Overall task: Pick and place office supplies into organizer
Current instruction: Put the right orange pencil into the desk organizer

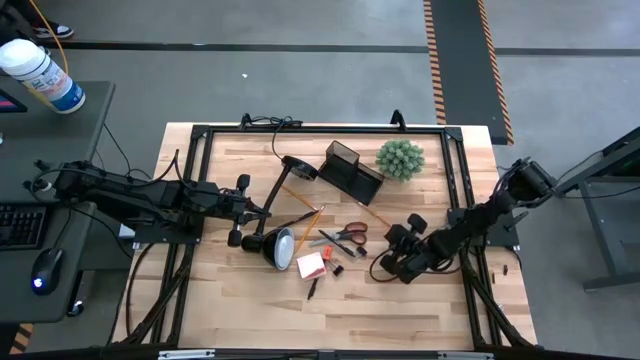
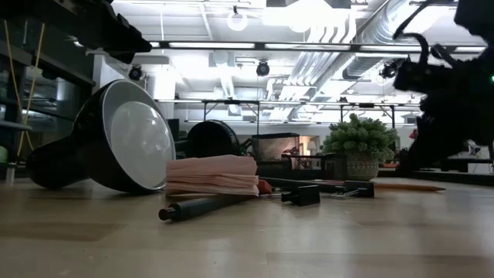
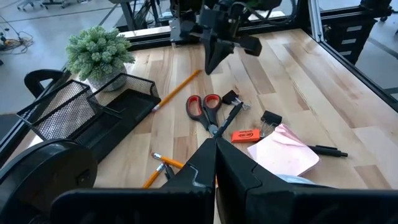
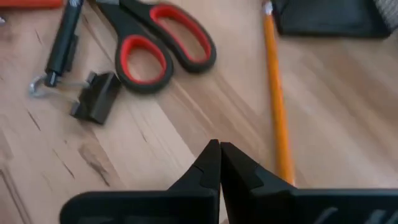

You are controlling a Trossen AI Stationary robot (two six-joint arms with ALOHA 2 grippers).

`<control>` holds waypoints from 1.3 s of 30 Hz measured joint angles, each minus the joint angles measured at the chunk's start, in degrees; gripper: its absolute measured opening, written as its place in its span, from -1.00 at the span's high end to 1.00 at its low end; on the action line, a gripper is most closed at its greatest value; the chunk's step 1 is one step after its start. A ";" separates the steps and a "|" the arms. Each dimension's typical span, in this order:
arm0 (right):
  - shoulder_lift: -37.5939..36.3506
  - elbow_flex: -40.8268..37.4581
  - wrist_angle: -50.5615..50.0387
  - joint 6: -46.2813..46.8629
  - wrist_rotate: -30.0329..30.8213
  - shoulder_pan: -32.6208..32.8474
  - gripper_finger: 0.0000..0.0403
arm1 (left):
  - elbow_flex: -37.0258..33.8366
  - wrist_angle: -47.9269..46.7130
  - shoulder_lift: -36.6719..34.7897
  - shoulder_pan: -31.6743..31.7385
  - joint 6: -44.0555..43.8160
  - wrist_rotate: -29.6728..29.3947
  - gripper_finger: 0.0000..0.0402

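The dark mesh organizer (image 1: 350,168) stands at the table's far middle. Red-handled scissors (image 4: 158,46), a binder clip (image 4: 96,96) and an orange pencil (image 4: 277,112) lie on the wood in front of it. A pink sticky-note pad (image 3: 283,152) and a black pen (image 3: 326,150) lie nearer the front edge. My right gripper (image 4: 219,152) is shut with nothing between its fingers. It hangs just above bare wood, beside the pencil and short of the scissors' handles. My left gripper (image 3: 216,146) is shut and waits above the table's left part.
A black desk lamp (image 1: 278,243) lies tipped over left of the supplies, its shade (image 2: 127,135) facing right, toward them. A green spiky plant (image 1: 400,158) stands right of the organizer. Two more pencils (image 3: 163,167), a second clip (image 3: 270,118) and an orange eraser (image 3: 244,135) lie around.
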 joint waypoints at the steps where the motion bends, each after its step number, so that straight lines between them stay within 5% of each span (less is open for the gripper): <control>1: 0.00 0.86 -0.81 -0.21 0.58 0.00 0.98 | 0.00 0.00 0.00 0.00 0.00 0.00 1.00; 10: -0.11 6.41 -11.92 -0.58 0.69 0.04 0.99 | 0.00 -0.15 0.00 0.02 -0.02 0.02 1.00; 29: -0.53 7.22 -33.55 22.88 -7.48 12.90 1.00 | 0.00 -1.01 0.00 0.02 -0.04 0.02 1.00; 39: -16.49 -4.09 -24.35 23.28 -3.23 14.95 1.00 | 0.00 -1.07 0.00 0.01 -0.73 0.04 1.00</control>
